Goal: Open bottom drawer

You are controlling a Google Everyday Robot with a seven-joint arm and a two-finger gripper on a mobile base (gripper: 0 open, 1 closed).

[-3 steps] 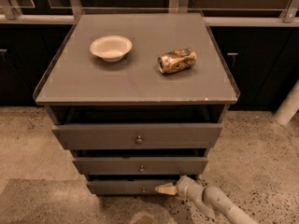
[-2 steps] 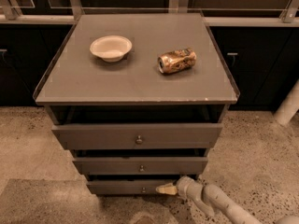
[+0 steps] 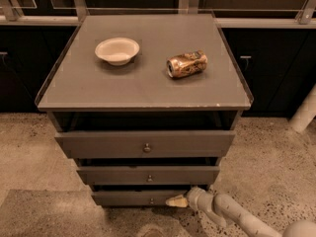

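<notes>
A grey cabinet has three drawer fronts stacked below its top. The bottom drawer [image 3: 132,197] is the lowest and shortest front, with a tiny round knob [image 3: 151,200] at its centre. It stands a little forward of the cabinet body, like the two above it. My gripper [image 3: 171,201] reaches in from the lower right on a pale arm [image 3: 232,212]. Its tip lies against the bottom drawer's front, just right of the knob.
The top drawer [image 3: 145,143] and middle drawer [image 3: 148,174] sit above. On the cabinet top are a white bowl [image 3: 117,50] and a crushed can [image 3: 186,64] lying on its side. Speckled floor surrounds the cabinet; a white post [image 3: 305,111] stands at right.
</notes>
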